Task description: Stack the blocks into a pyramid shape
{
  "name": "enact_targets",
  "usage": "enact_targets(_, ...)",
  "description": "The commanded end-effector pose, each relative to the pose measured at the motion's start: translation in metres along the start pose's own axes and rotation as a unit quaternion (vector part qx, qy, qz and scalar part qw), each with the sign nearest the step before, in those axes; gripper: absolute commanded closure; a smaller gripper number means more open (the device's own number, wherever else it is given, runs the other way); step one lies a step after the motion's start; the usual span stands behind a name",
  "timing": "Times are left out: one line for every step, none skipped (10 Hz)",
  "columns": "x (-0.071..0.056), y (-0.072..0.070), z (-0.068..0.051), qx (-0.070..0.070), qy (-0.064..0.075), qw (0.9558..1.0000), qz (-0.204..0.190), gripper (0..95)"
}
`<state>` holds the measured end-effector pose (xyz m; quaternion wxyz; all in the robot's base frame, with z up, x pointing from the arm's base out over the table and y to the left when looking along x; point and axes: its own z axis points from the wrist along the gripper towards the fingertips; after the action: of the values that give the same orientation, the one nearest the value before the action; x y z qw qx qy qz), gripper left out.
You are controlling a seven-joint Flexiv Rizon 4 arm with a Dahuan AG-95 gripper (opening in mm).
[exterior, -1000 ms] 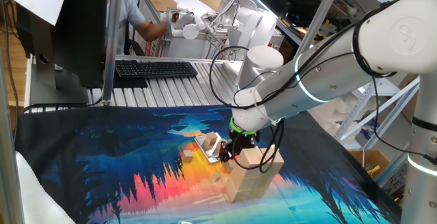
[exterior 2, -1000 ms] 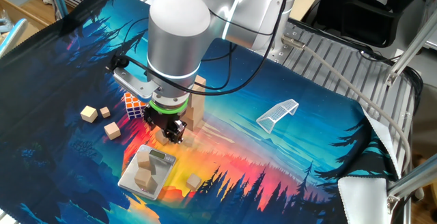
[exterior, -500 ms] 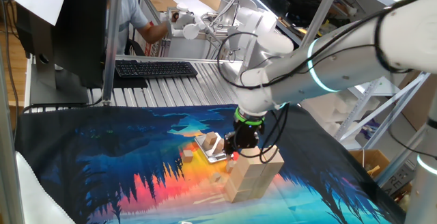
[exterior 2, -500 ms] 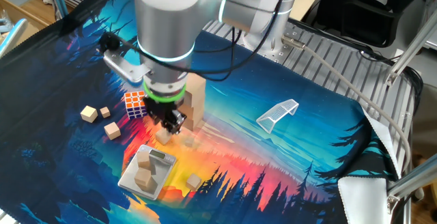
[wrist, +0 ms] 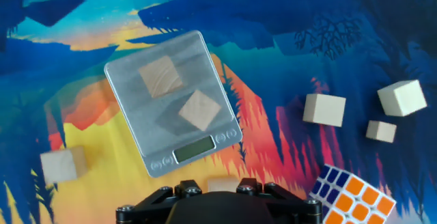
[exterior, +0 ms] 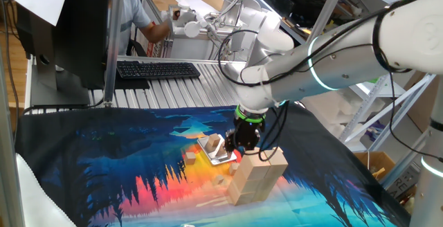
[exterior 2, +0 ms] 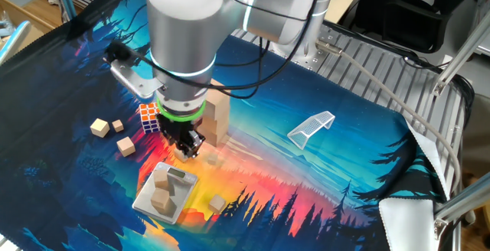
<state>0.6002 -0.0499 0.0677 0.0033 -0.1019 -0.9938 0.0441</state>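
We see a silver scale (wrist: pixel 171 101) lying flat near the middle of the picture cloth (exterior 2: pixel 321 197) on the desk. Two small blocks (wrist: pixel 161 79) sit on top of it. A colour cube (exterior 2: pixel 148 116) with many little squares lies beside the arm, and a white mesh thing (exterior 2: pixel 310 126) lies well apart, toward the far edge. Three loose blocks (exterior 2: pixel 99 127) rest near the colour cube. One more block (exterior 2: pixel 218 203) lies by the scale's corner. A stack of big blocks (exterior: pixel 255 175) stands just beside the pincer (exterior 2: pixel 188 145). The pincer points down, between the stack and the scale. A pale bit (wrist: pixel 220 184) shows right at the pincer's tips. We cannot tell if it holds it, or how wide it is.
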Motion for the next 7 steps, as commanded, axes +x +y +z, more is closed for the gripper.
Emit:
enact_targets(-0.028, 0.006, -0.008, 0.001, 0.005, 1.0000, 0.008, 57.0)
enact_targets(-0.036, 0.007, -0.011, 0.000, 0.005, 0.9999, 0.015, 57.0)
enact_targets(-0.048, 0.008, -0.015, -0.002, 0.004, 0.9996, 0.029, 57.0)
enact_targets(-0.054, 0.008, -0.016, -0.001, 0.003, 0.9994, 0.034, 57.0)
enact_targets(-0.060, 0.008, -0.016, -0.002, 0.003, 0.9990, 0.044, 57.0)
enact_targets(-0.066, 0.008, -0.012, -0.003, 0.003, 0.9982, 0.059, 57.0)
enact_targets(-0.069, 0.010, -0.007, -0.004, -0.001, 0.9977, 0.068, 57.0)
